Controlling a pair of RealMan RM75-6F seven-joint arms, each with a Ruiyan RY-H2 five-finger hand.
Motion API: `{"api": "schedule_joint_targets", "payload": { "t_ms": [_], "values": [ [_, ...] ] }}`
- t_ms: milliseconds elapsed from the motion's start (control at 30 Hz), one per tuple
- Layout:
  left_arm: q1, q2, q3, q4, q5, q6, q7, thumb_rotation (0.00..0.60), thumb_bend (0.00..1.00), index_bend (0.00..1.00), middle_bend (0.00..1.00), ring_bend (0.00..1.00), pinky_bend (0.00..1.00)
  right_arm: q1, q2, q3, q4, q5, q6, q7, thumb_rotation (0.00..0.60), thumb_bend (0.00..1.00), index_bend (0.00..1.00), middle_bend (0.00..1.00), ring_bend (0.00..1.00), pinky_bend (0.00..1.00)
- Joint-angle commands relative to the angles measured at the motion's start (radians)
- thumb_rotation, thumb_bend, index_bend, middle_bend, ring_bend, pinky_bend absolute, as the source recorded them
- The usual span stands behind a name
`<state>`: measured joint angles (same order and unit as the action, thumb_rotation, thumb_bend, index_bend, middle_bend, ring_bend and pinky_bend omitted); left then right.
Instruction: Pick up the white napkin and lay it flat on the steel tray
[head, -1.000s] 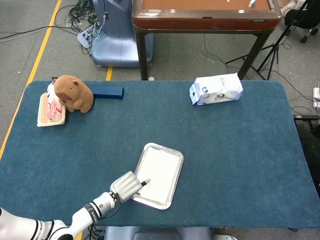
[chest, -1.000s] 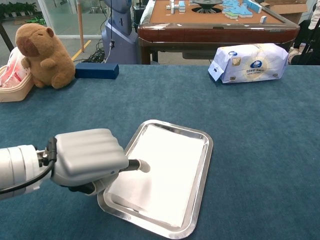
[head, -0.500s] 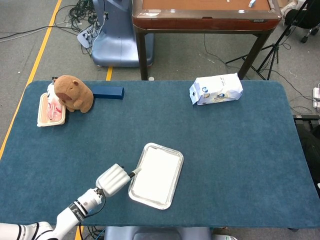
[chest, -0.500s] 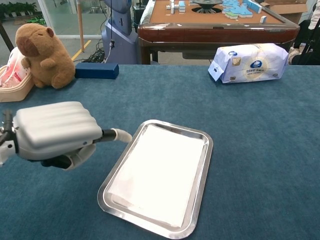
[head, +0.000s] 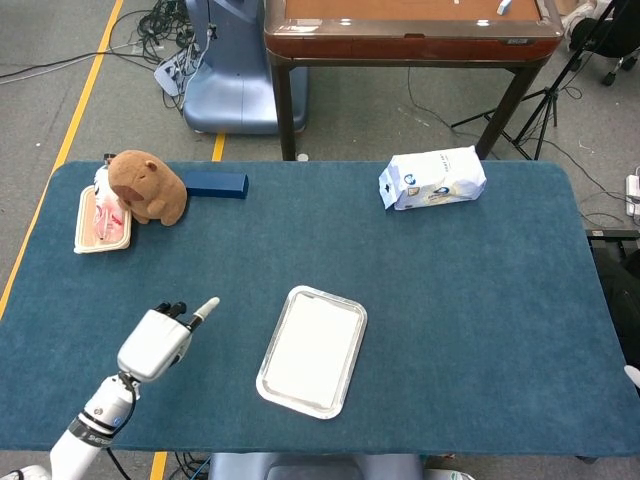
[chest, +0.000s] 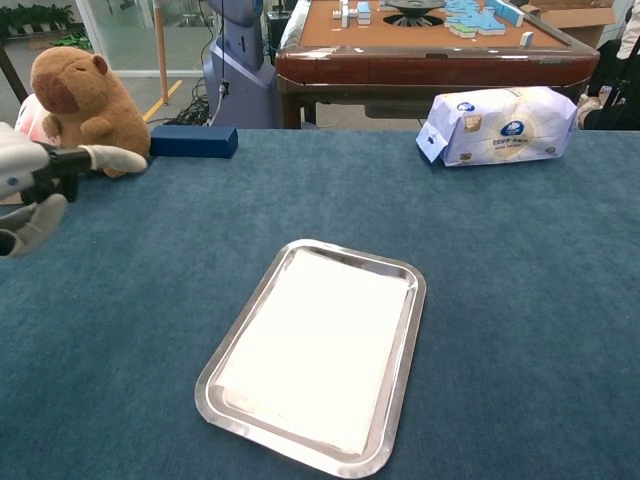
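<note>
Head view is showing the blue worktop (head: 480, 300) carrying everything. At lower centre the steel tray (head: 346, 368) is sitting with the white napkin (head: 308, 350) lying flat inside it, filling most of its floor. At upper left a shallow beige tray (head: 92, 243) is holding pink-and-white packets, with a brown plush capybara (head: 148, 186) leaning against it. At lower left the left hand (head: 160, 340) is hovering empty, fingers apart, well apart from the steel tray.

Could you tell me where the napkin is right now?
The napkin lies flat inside the steel tray, near the table's front centre, right of the left hand.
</note>
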<state>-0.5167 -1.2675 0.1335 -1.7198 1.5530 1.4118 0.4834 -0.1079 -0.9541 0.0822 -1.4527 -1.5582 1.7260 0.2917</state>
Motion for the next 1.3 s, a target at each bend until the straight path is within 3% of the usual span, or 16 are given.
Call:
{"api": "schedule_joint_targets", "payload": {
  "t_ms": [33, 167, 367, 700, 933, 1300],
  "values": [
    [0.058, 0.028, 0.004, 0.016, 0.031, 0.072, -0.052, 0.600, 0.69, 0.15, 0.41, 0.32, 0.41, 0.004, -0.001, 0.003, -0.021, -0.003, 0.002, -0.026, 0.600, 0.00, 0.38, 0.37, 0.23, 0.38],
    [0.136, 0.032, -0.003, 0.043, 0.062, 0.185, -0.092, 0.600, 0.67, 0.13, 0.40, 0.33, 0.35, 0.008, 0.001, 0.005, -0.058, -0.005, 0.004, -0.063, 0.600, 0.00, 0.38, 0.37, 0.23, 0.38],
    [0.257, 0.050, -0.015, 0.018, 0.016, 0.286, -0.075, 0.600, 0.61, 0.14, 0.40, 0.33, 0.31, 0.014, 0.010, 0.004, -0.136, 0.023, -0.031, -0.151, 0.600, 0.00, 0.38, 0.37, 0.23, 0.38],
    [0.364, 0.017, -0.064, 0.153, 0.005, 0.379, -0.269, 0.600, 0.60, 0.12, 0.40, 0.32, 0.31, 0.024, -0.006, 0.007, -0.212, 0.065, -0.070, -0.226, 0.600, 0.00, 0.38, 0.37, 0.23, 0.38],
    [0.367, 0.012, -0.106, 0.187, 0.007, 0.355, -0.321, 0.600, 0.60, 0.11, 0.40, 0.32, 0.31, 0.025, 0.002, 0.008, -0.198, 0.068, -0.076, -0.198, 0.600, 0.00, 0.38, 0.37, 0.23, 0.38],
    [0.349, 0.020, -0.128, 0.191, -0.042, 0.211, -0.308, 0.600, 0.59, 0.11, 0.40, 0.30, 0.31, 0.045, 0.004, 0.014, -0.170, 0.075, -0.110, -0.165, 0.600, 0.00, 0.38, 0.37, 0.23, 0.38]
  ]
}}
